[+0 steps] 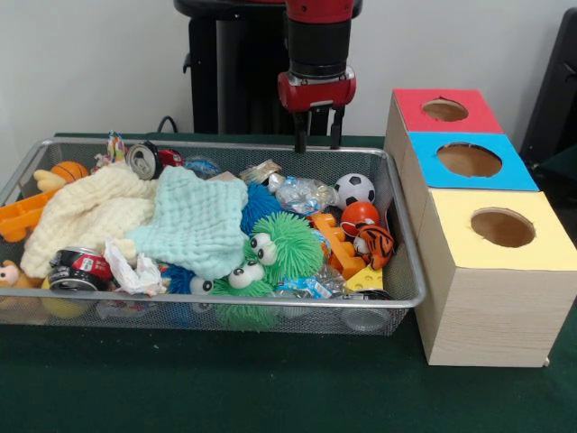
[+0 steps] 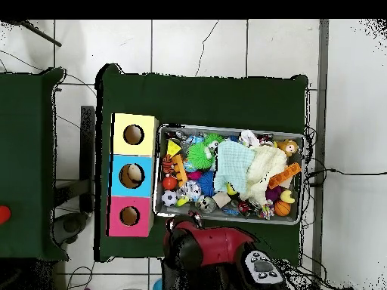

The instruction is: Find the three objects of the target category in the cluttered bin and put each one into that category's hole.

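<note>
Claw (image 1: 316, 142), fingers apart and empty, hangs at upper centre above the bin (image 1: 397, 225); search step, next descent toward a toy.

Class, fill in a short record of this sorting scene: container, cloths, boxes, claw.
container: wire mesh bin full of toys
cloths: pale green cloth beside and partly over a cream cloth
boxes: red box, blue box, yellow box, each with a round hole on top
claw: claw open, empty, above the bin's far rim
</note>
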Available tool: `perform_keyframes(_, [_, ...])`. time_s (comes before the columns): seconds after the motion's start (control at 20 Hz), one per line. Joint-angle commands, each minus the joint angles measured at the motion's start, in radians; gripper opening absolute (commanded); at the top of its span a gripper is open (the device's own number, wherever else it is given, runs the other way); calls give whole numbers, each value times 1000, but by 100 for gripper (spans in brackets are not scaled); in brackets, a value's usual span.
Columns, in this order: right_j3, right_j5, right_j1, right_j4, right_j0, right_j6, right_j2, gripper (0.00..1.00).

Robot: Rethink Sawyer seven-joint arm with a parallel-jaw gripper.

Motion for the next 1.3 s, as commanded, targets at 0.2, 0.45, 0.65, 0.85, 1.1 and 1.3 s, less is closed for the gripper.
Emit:
perform_keyframes(0.2, [-193,110,16,70,-38,109,89,100])
perform_keyframes(0.45, [-199,184,-24,86,-55,91,114,100])
perform_keyframes(0.65, [-211,220,-38,91,-64,77,127,100])
perform_keyframes(0.85, [-216,237,-47,95,-69,78,135,100])
perform_keyframes(1.1, [-212,274,-75,105,-70,80,144,100])
perform_keyframes(1.3, [-231,248,-51,93,-52,92,125,100])
